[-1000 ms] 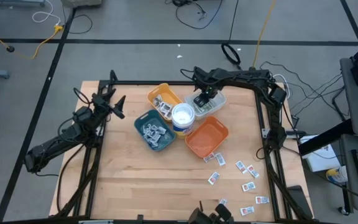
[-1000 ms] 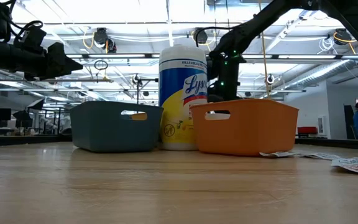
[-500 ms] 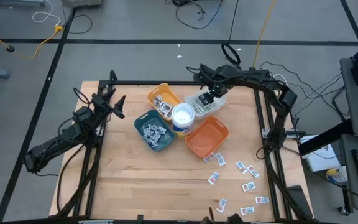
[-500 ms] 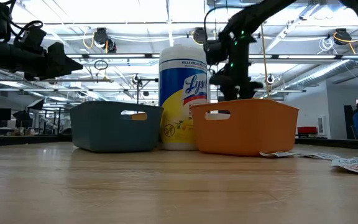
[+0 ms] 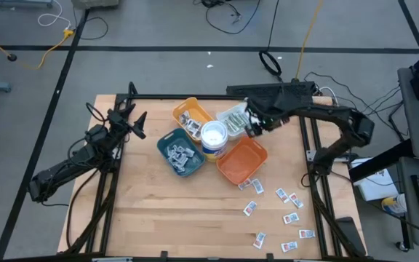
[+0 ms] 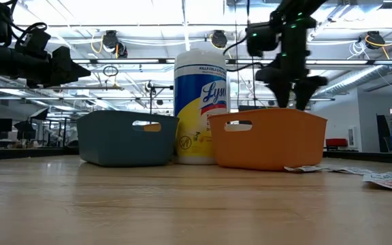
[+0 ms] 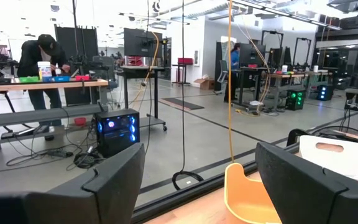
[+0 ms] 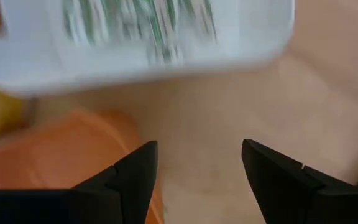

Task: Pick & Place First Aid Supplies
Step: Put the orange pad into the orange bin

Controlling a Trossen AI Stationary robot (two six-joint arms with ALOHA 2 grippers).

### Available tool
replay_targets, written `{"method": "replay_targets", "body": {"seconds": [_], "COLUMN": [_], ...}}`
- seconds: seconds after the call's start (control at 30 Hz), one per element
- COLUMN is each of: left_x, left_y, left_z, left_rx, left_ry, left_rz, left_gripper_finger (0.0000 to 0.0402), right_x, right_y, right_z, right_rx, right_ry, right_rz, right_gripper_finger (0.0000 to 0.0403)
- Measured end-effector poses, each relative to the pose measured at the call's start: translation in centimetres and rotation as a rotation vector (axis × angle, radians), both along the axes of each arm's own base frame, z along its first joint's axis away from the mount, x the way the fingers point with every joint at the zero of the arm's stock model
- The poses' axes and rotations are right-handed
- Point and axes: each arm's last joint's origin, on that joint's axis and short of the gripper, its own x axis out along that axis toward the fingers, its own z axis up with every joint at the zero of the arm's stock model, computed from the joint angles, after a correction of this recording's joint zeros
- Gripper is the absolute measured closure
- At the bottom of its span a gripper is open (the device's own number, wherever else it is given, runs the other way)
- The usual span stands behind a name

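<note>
Where packets [image 5: 282, 198] litter wooden table [image 5: 158, 211], right end effector [image 5: 254, 128] wide, empty, left end effector [image 5: 135, 121] wide

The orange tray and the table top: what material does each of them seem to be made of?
The orange tray looks like moulded plastic with a smooth matte finish: even colour, rounded corners and a cut-out handle slot in the low view. The table top appears to be wood, perhaps butcher block: pale planks with visible grain and seams, lightly sealed.

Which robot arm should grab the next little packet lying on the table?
Probably the right. Its open, empty pincer hovers beside the orange tray, nearest the loose packets. The left pincer waits across the table.
</note>
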Motion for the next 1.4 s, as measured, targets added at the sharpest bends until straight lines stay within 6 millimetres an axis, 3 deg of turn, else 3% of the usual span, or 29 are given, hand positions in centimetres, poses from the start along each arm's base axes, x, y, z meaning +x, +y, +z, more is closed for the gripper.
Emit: {"method": "replay_targets", "body": {"seconds": [0.33, 0.67, 1.13, 1.4], "left_x": [0.0, 0.0, 0.0, 0.0], "left_y": [0.0, 0.0, 0.0, 0.0], "left_z": [0.0, 0.0, 0.0, 0.0], "left_rx": [0.0, 0.0, 0.0, 0.0], "left_ry": [0.0, 0.0, 0.0, 0.0], "left_rz": [0.0, 0.0, 0.0, 0.0], "left_gripper_finger": [0.0094, 0.0094, 0.0094, 0.0094], "right_x": [-3.3, -5.2, -6.9, -6.3], "right_y": [7.8, 14.1, 19.9, 22.2], "right_z": [-0.2, -1.3, -2.0, -3.9], "right_rx": [0.023, 0.123, 0.149, 0.14], "right_ry": [-0.018, -0.013, 0.019, 0.106], "right_rz": [0.033, 0.101, 0.14, 0.222], "right_gripper_finger": [0.0172, 0.0172, 0.0172, 0.0187]}}
